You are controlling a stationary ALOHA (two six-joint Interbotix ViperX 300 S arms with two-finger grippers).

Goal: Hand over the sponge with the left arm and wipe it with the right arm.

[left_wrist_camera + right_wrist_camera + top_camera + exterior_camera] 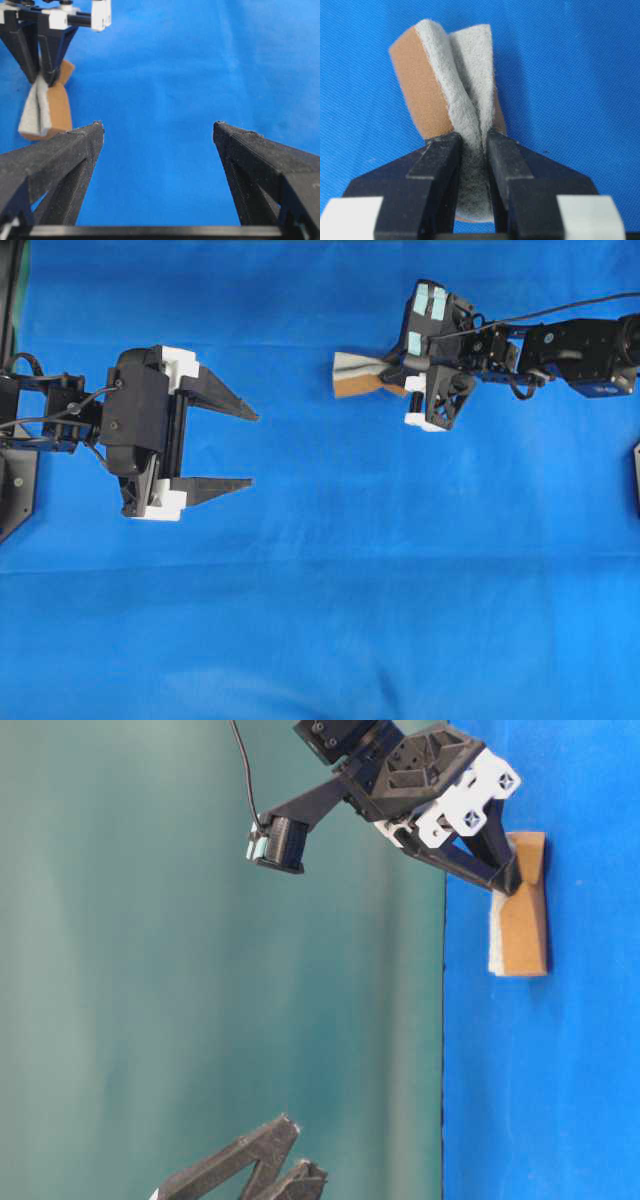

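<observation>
Pinching the sponge (452, 95), right pincer (472, 150) hides its middle; left pincer (245, 448) wide

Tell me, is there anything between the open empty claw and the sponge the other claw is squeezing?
Nothing. In the overhead view only bare blue cloth lies between the open left gripper and the sponge pinched in the right gripper.

Grey-white, orange-brown-backed rectangular sponge (357, 374), pinched into a fold between the teal-patched right gripper's (398, 377) fingertips over blue cloth.
</observation>
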